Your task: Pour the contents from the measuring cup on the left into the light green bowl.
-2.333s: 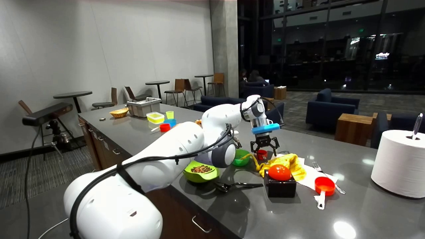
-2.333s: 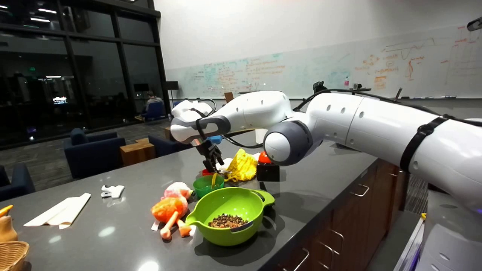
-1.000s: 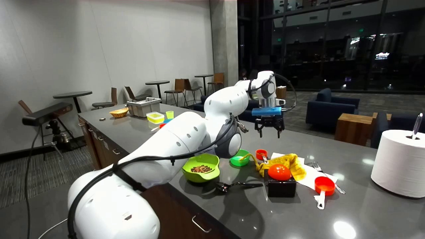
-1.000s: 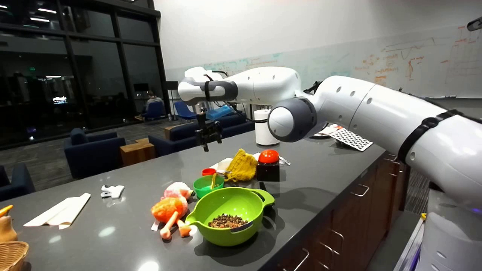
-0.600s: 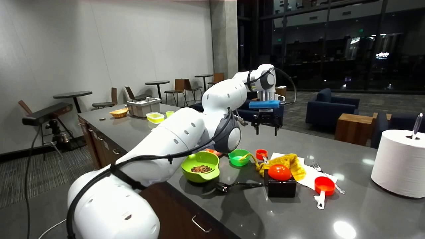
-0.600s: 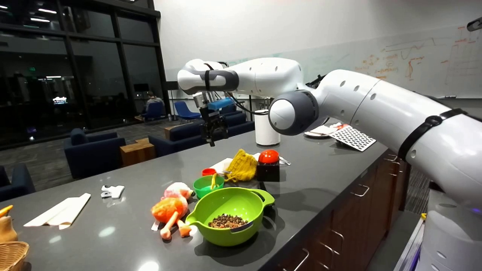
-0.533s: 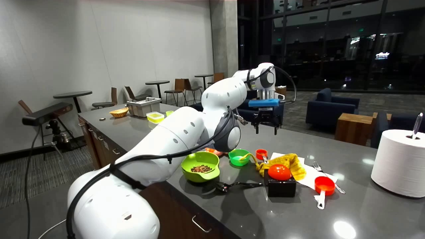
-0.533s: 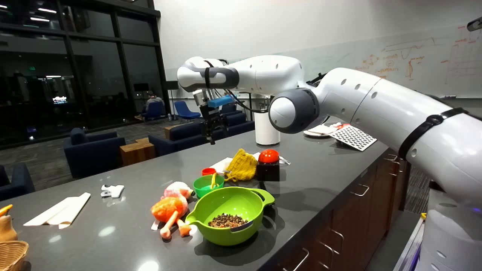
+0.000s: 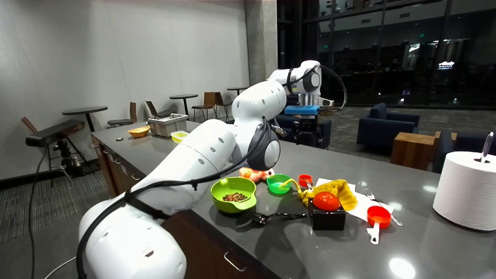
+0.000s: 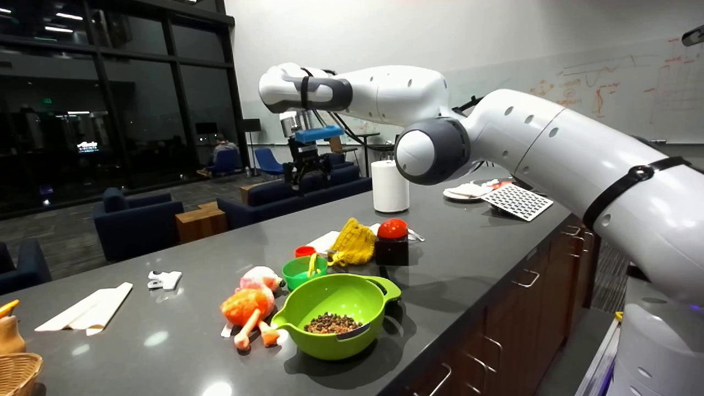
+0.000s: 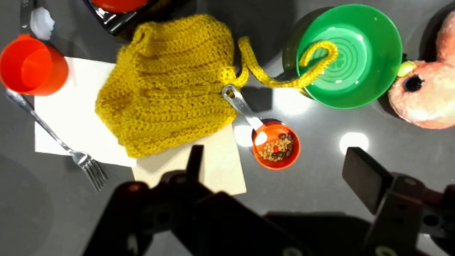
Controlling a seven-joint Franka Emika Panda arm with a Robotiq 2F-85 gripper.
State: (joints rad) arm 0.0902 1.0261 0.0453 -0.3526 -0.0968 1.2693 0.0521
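The small red-orange measuring cup (image 9: 305,179) stands upright on the counter, also seen in an exterior view (image 10: 305,251). In the wrist view the measuring cup (image 11: 272,132) holds tan and dark beans, and its handle tip overlaps the yellow knitted cloth. The light green bowl (image 9: 228,208) sits near the counter's front edge with a dark and reddish bean mix inside; it also shows in an exterior view (image 10: 308,344) and is out of the wrist view. My gripper (image 11: 277,167) is open and empty, high above the counter in both exterior views (image 9: 308,140) (image 10: 309,175).
A deeper-green cup (image 10: 300,280) stands between measuring cup and bowl. Beside them are the yellow knitted cloth (image 9: 337,193), a red button on a black box (image 9: 327,219), a black utensil (image 9: 281,215), a plush toy (image 10: 250,302), another red cup (image 9: 379,216) and a paper roll (image 9: 465,190).
My gripper has risen from beside the measuring cup to high above the counter, open and empty. The wrist has turned during the last half second. The cup and bowl have not moved.
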